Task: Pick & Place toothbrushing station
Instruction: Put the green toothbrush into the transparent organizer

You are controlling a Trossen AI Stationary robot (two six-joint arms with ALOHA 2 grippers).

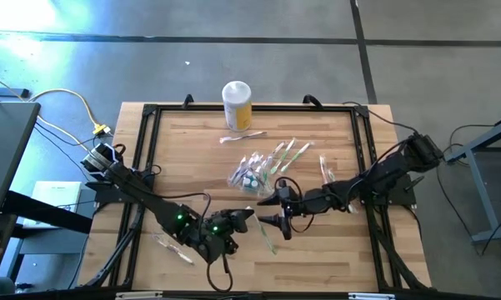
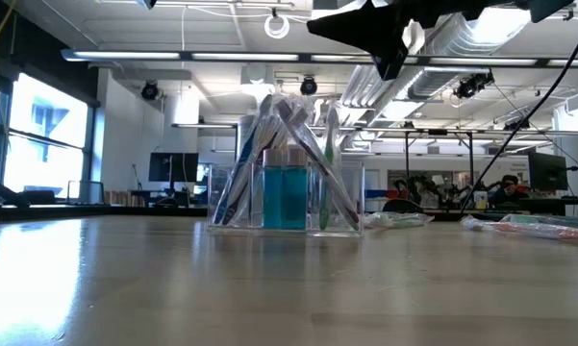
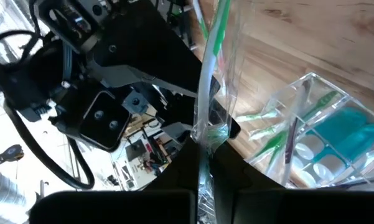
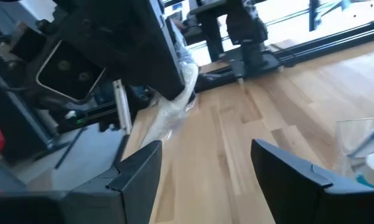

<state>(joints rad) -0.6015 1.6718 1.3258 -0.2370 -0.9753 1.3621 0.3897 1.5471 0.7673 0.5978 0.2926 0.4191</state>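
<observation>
The toothbrushing station (image 1: 250, 177), a clear box holding toothbrushes and blue bottles, stands on the wooden table (image 1: 183, 167); the low view shows it upright (image 2: 287, 183). My left gripper (image 1: 248, 217) is near the table's front, shut on a clear-wrapped green toothbrush (image 3: 213, 56). My right gripper (image 1: 265, 212) faces it from the right, open, with nothing between its fingers (image 4: 205, 168). My left gripper pinches the wrapped toothbrush (image 3: 205, 134) between its two fingers, over the crinkled clear wrapper. The fingers reach roughly level toward the table's right. The green handle and wrapper stick out beyond the fingertips, lifted clear of the table.
A yellow jar with a white lid (image 1: 237, 104) stands at the far edge. Wrapped toothbrushes lie loose: several beside the station (image 1: 288, 154), one behind it (image 1: 242, 136), one at the right (image 1: 325, 169), one at the near left (image 1: 173, 247). A black frame (image 1: 150, 125) borders the table.
</observation>
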